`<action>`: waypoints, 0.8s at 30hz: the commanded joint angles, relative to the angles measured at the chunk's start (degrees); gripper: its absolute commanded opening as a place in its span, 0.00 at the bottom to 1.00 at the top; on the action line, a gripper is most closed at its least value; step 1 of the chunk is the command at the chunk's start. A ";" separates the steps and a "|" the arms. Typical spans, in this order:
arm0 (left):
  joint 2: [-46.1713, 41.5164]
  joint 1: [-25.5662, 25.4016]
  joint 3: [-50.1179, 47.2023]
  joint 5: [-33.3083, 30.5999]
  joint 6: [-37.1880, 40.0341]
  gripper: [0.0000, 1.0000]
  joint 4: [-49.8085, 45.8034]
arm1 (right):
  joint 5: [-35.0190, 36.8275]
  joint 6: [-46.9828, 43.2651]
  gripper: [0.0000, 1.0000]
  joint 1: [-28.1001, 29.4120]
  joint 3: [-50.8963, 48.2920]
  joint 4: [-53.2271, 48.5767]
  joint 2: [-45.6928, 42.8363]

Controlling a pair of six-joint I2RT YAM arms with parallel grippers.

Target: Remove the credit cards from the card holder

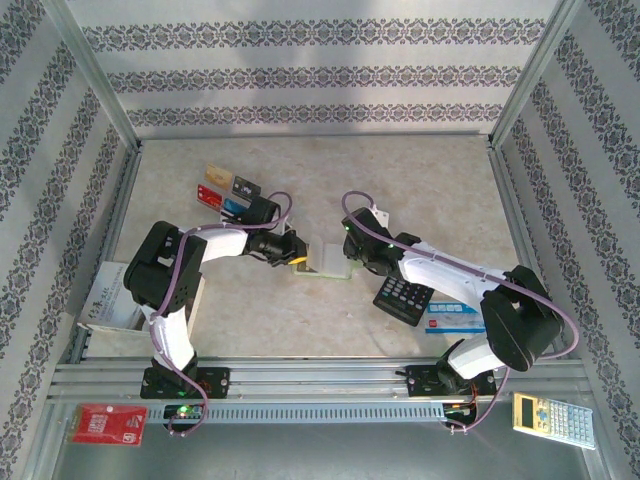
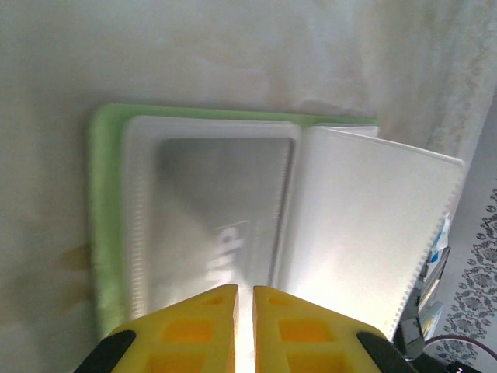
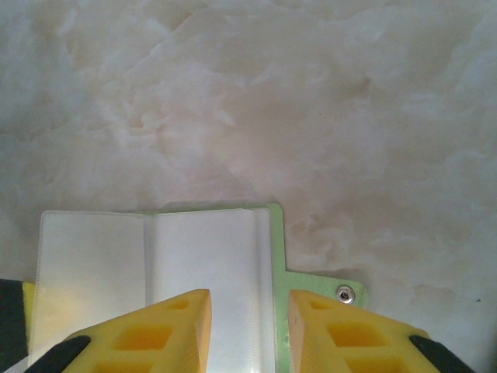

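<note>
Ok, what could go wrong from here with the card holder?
The card holder sits between both grippers. The left gripper is all but shut at its edge, so a pull could drag the whole holder. The open right gripper hovers over a pale page and may crease it coming down.

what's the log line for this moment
card holder open, mid-table | left hand nearly shut at its edge | right hand open over it | four credit cards far-left

credit cards (image 1: 225,190) back-left of card holder (image 1: 328,263), calculator (image 1: 403,296) right
</note>
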 commanded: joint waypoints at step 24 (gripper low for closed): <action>6.95 -9.36 12.91 -8.79 -0.20 0.14 -10.57 | -8.14 2.20 0.31 -5.04 -6.87 9.24 -1.39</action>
